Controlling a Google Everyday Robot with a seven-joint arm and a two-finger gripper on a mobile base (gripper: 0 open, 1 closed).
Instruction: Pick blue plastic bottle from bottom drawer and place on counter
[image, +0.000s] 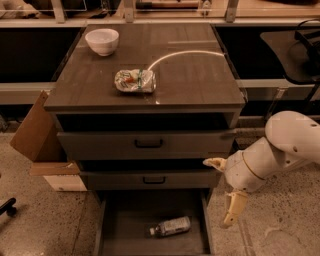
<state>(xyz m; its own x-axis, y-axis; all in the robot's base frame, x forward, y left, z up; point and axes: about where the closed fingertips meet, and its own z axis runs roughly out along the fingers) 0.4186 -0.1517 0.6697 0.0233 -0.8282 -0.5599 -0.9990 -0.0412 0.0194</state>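
Note:
The blue plastic bottle (171, 226) lies on its side on the floor of the open bottom drawer (130, 225), white cap to the left. The counter (195, 75) is the dark wood-grain top of the cabinet, with a pale curved streak. My gripper (223, 192) hangs at the right of the cabinet, beside the middle drawer and above and to the right of the bottle. Its two pale fingers (234, 207) stand spread wide apart and hold nothing.
A white bowl (102, 41) stands at the counter's back left. A shiny snack packet (135, 80) lies near its middle. Two upper drawers with black bar handles (148, 144) are slightly pulled out. A cardboard box (37, 135) stands left of the cabinet.

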